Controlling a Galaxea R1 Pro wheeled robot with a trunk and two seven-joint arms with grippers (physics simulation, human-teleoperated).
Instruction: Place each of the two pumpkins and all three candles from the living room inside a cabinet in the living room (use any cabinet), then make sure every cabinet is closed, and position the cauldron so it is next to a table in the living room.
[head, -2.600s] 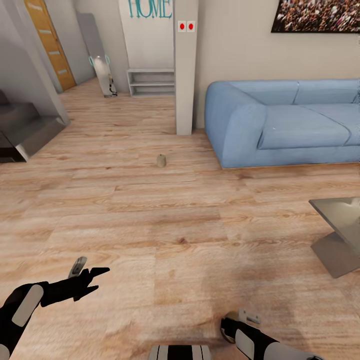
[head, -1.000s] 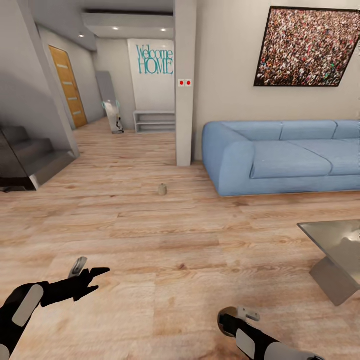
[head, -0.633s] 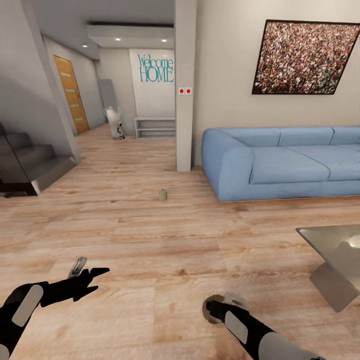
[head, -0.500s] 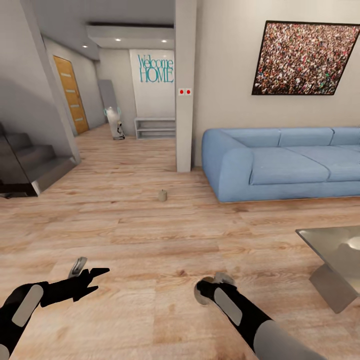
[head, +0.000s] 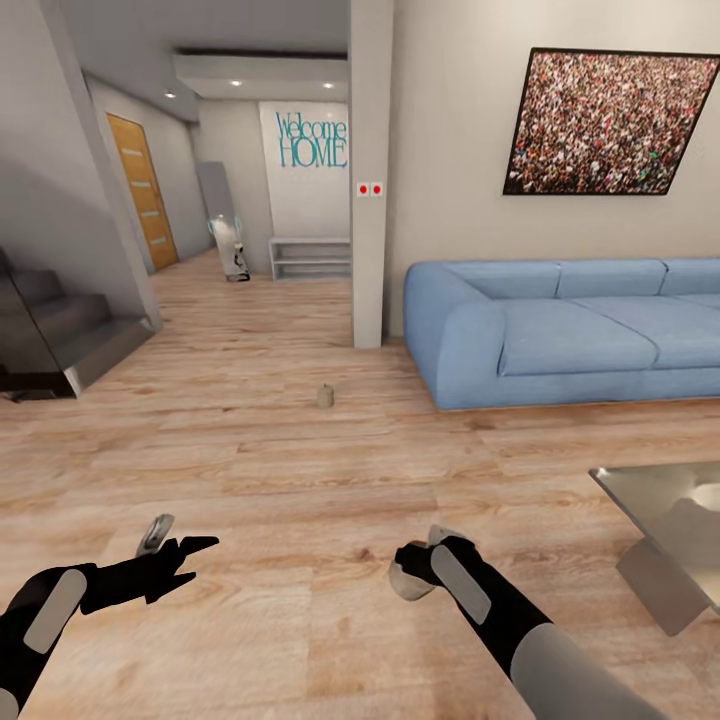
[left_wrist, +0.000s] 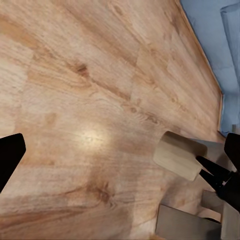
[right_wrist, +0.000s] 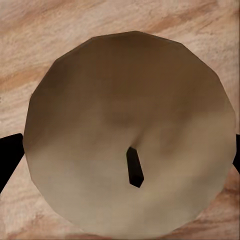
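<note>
Head view: compared with seconds earlier, the right arm had swung further forward and inward, carrying the right gripper (head: 412, 578) with a candle (head: 408, 582) toward the middle of the floor (head: 330, 480); over the preceding seconds the camera had also tilted up, bringing the picture on the wall (head: 612, 122) and the hallway fully into frame. By judgement, this indicated a transit step: one candle was in hand and awaited delivery to a cabinet, none of which appeared in these frames.

The right wrist view showed the held candle (right_wrist: 131, 135) end-on, wick visible, with dark fingers (right_wrist: 9, 155) at both edges, clamped on its sides. A second candle (head: 325, 396) stood upright on the floor, well apart from the robot, in front of the pillar (head: 368, 170), left of the blue sofa (head: 560, 330).

The left arm was extended low at the left side, its left gripper (head: 172, 548) with fingers spread and empty; the left wrist view caught the held candle (left_wrist: 179, 155) beside the right arm. The glass worktop (head: 665, 500) sat at the right edge
</note>
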